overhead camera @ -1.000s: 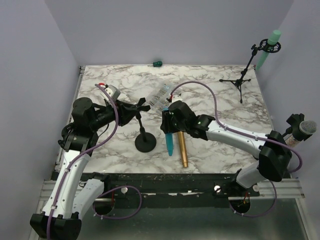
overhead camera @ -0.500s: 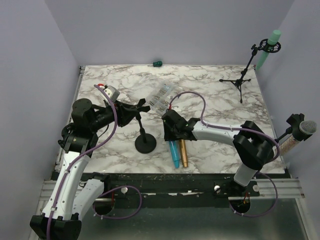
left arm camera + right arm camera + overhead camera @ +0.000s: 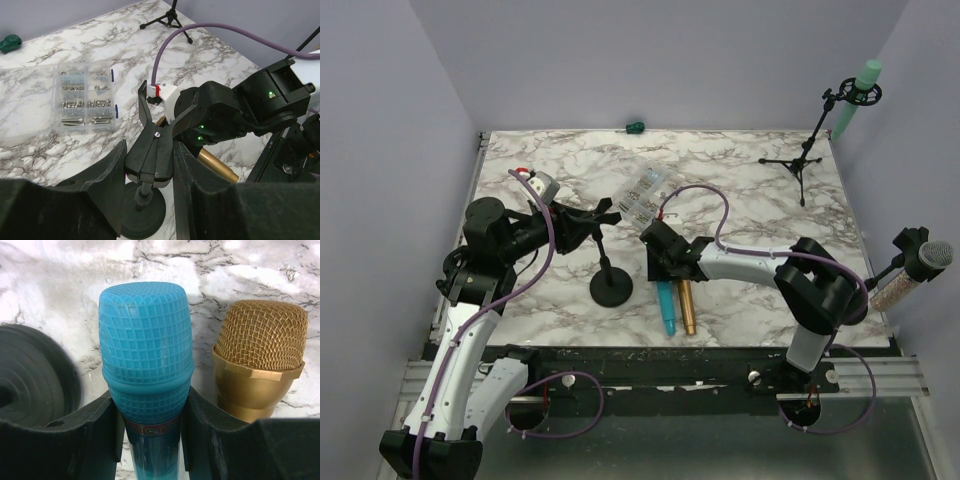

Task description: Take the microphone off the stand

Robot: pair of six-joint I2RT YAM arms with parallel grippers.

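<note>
The black desk stand [image 3: 611,288] rises from its round base [image 3: 145,216], and its clip [image 3: 152,155] holds nothing. My left gripper [image 3: 582,218] [image 3: 150,167] is shut on that clip, one finger on each side. The blue microphone [image 3: 667,305] [image 3: 145,345] lies low over the marble table, parallel to a gold microphone [image 3: 686,305] [image 3: 260,352] on its right. My right gripper [image 3: 663,268] [image 3: 148,402] is shut on the blue microphone just below its head. In the right wrist view the stand's base [image 3: 35,375] shows at the left.
A clear box of screws [image 3: 645,192] [image 3: 85,97] lies behind the stand. At the back right a tripod stand [image 3: 800,160] carries a green microphone [image 3: 865,85]. Another microphone [image 3: 930,255] sits off the table's right edge. A small green object [image 3: 635,126] lies at the back edge.
My right arm has folded in and brought the blue microphone down and nearer, laying it alongside the gold one. The left gripper has stayed on the clip.
</note>
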